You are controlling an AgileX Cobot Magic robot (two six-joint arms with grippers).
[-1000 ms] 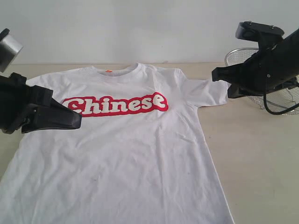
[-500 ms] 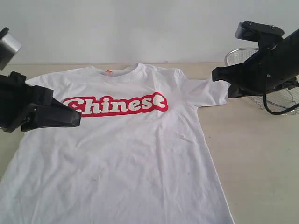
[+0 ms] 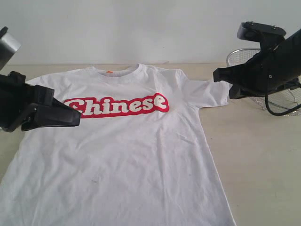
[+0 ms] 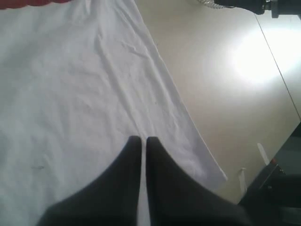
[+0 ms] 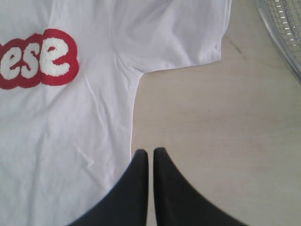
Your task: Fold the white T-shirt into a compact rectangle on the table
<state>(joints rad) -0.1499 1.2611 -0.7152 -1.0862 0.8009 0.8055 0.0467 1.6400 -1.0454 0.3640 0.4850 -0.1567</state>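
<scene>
A pale beige table [image 3: 256, 160] before a white wall carries the white T-shirt [image 3: 131, 160], spread flat with its red lettering up. The left fingers [image 4: 120, 174] hang clenched and empty over the shirt, and the right fingers [image 5: 171, 188], likewise clenched on nothing, hover over bare table beside its sleeve

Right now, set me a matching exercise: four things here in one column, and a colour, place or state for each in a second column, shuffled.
Column one:
1. shirt
2. basket
3. tag
4. left tool

Column two:
A. orange
B. shut, above white cloth
C. silver mesh
D. spread face up on the table

Pairs: 1-D, 2-C, 3-A, 4-B.
</scene>
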